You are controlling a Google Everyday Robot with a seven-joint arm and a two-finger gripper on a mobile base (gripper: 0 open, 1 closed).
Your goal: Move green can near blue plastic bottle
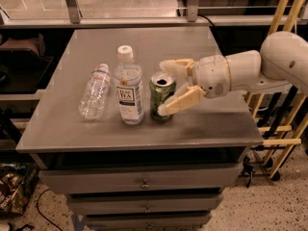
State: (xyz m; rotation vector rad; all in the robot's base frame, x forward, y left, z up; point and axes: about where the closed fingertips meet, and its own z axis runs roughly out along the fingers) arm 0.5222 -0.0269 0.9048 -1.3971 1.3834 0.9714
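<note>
The green can (160, 99) stands upright on the grey table (219, 126), just right of the blue plastic bottle (128, 88), which has a white cap and a "TEA" label. A narrow gap separates them. My gripper (162, 88) reaches in from the right and is open. One finger (174, 65) is behind the can's top. The other finger (182, 101) is in front, with its tip by the can's lower front. The can rests on the table.
A slimmer clear bottle (95, 91) lies on its side left of the blue bottle. The table's front edge is close to the can. Drawers (144, 183) sit below. A yellow frame (283, 129) stands to the right, behind my arm.
</note>
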